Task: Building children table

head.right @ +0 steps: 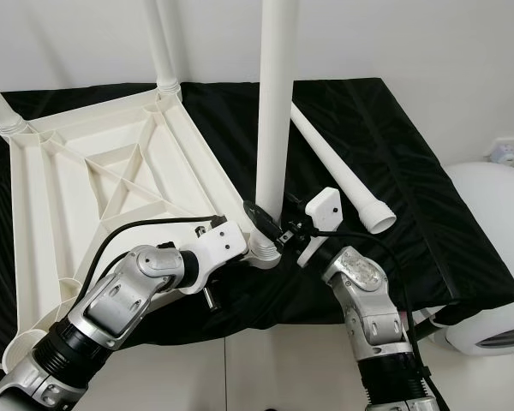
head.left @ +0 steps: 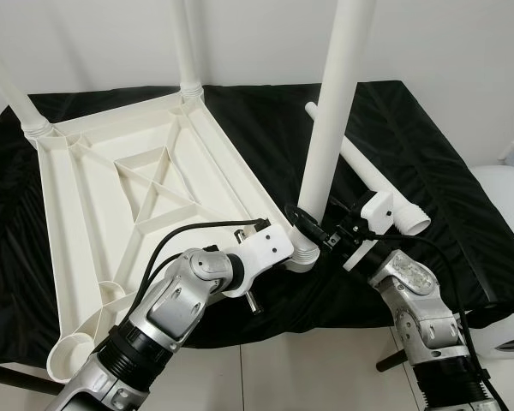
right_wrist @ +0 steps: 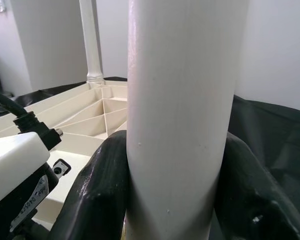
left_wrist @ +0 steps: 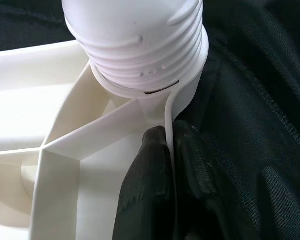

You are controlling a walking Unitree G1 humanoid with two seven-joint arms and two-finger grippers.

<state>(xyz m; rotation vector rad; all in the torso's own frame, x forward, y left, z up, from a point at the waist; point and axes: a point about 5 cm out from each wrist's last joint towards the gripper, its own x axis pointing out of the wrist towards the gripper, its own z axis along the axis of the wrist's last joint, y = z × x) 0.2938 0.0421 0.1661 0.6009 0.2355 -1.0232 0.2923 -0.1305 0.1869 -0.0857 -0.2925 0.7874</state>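
Stood upturned on a black cloth (head.left: 411, 154), the white tabletop (head.left: 111, 214), ribs upward, with two legs already upright in its far corners. Held upright at the near corner socket (head.right: 264, 250), a third leg (head.left: 330, 137), its threaded end only part way in, several threads bare above the collar. Clenched around that leg low on its shaft, the right hand (head.left: 313, 229), one black finger (right_wrist: 97, 195) on each side. Pinched on the thin rim of the tabletop just beside the socket, the left hand (head.right: 240, 244), one finger (left_wrist: 145, 190) inside the wall and one outside. Lay loose on the cloth near the right arm, the fourth leg (head.right: 338, 175).

Needed, by this reading: the shaft kept truly vertical while turned, to avoid cross-threading; the rim braced firmly against the twist; short turns with regrips, stopped once snug.
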